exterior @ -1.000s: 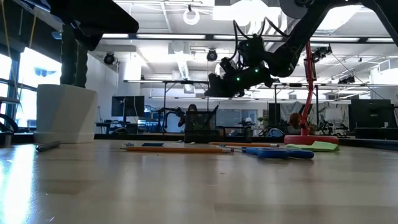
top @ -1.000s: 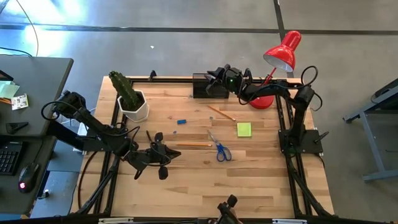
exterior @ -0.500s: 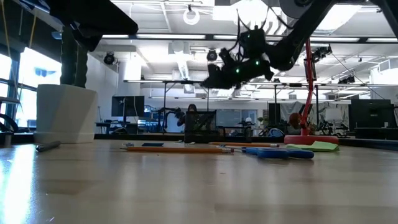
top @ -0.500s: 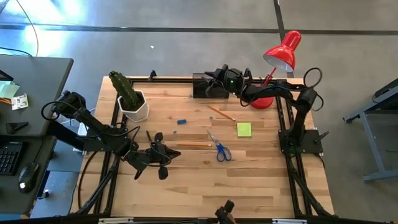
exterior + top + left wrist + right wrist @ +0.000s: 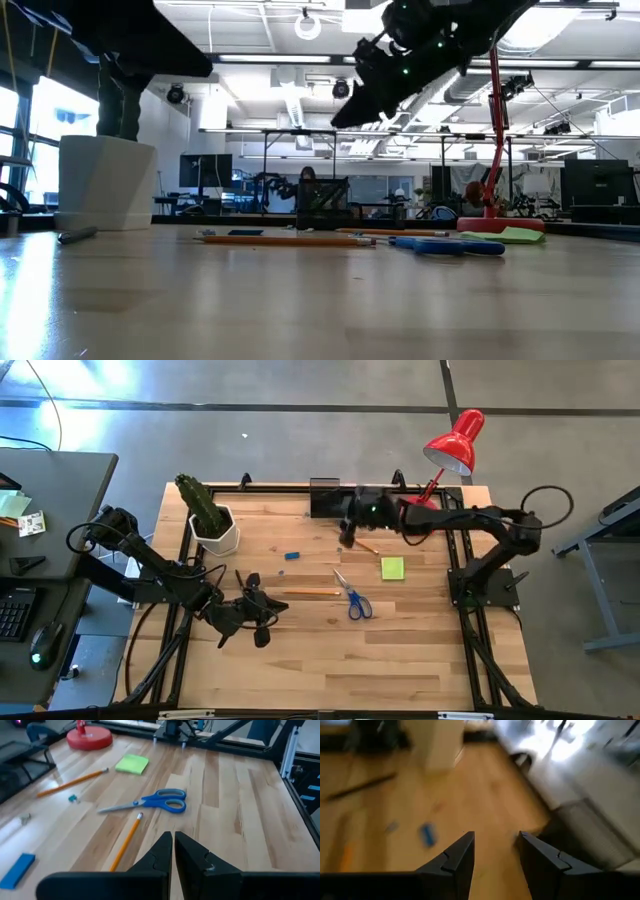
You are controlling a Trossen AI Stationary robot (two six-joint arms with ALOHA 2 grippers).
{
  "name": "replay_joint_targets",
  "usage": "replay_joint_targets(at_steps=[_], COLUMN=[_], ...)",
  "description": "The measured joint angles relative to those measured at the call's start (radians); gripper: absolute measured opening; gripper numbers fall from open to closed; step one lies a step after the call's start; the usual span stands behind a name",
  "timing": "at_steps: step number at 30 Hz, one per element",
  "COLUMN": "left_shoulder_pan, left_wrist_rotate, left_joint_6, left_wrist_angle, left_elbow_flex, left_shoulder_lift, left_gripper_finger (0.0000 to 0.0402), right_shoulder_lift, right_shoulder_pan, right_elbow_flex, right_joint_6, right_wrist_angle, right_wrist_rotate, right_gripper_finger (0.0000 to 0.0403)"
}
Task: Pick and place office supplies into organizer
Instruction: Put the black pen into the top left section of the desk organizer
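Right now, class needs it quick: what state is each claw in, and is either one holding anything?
Left claw: shut, holding nothing, above the table near the scissors.
Right claw: open, empty, by the organizer.

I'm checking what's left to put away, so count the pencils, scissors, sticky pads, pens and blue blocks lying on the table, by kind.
Pencils: 2
Scissors: 1
Sticky pad: 1
Blue block: 1
Pen: 1
Total: 6
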Motion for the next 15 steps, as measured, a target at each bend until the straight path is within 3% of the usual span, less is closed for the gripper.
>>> replay_joint_targets(at_steps=[3,6,15], left_shoulder_pan=[0.000,0.000,0.002], left_wrist_rotate=[0.017,0.061,0.223], left_joint_6=[-0.068,-0.184,-0.712], left_wrist_angle=[-0.079,-0.243,-0.907], left_elbow_flex=[0.000,0.022,0.220], left_shoulder_lift=[0.000,-0.005,-0.014], left_gripper_finger=[0.0012,0.0012,0.0012], right_shoulder_lift=[0.000,0.000,0.000], right_shoulder_pan=[0.073,0.171,0.433], right_elbow_flex=[-0.024,-0.093,-0.279], right_joint_6=[0.057,0.104,0.091], right_wrist_angle=[-0.061,0.003,0.343], right_wrist_rotate=[0.002,0.029,0.292], right_gripper_finger=[0.0141,0.0137,0.0133])
